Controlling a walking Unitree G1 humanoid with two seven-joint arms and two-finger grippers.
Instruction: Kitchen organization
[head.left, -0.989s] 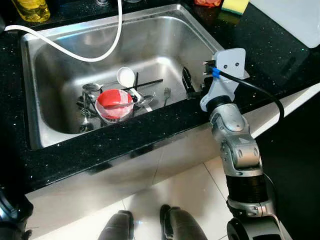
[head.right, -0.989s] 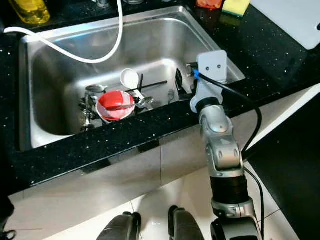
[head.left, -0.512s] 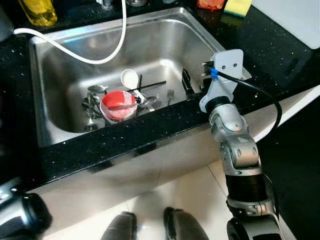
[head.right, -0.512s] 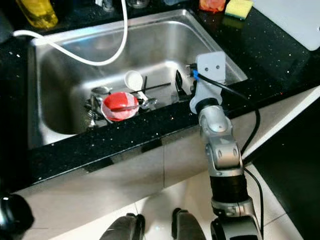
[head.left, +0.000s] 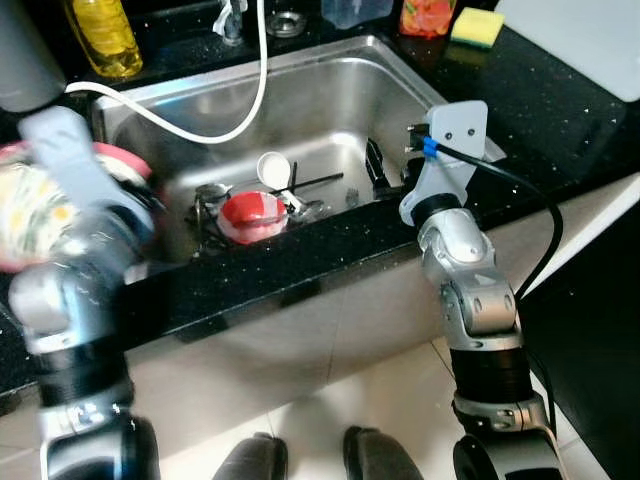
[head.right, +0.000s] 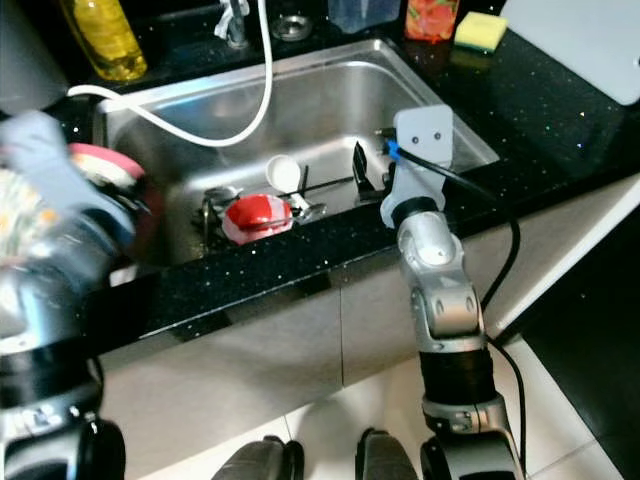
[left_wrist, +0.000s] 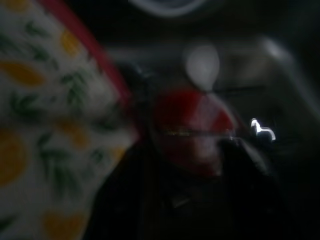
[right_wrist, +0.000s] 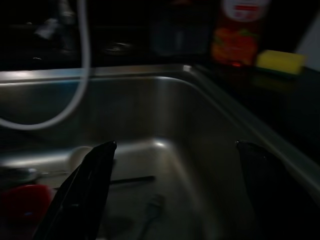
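Sideways swings the left gripper (head.left: 60, 215), carrying a patterned plate (left_wrist: 45, 130) beside the sink (head.left: 330, 85); grip unclear, it could slip. Right gripper (right_wrist: 170, 190) spread.

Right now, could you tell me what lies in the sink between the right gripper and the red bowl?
In the left eye view, a fork and a dark chopstick lie on the sink floor between the right gripper and the red bowl.
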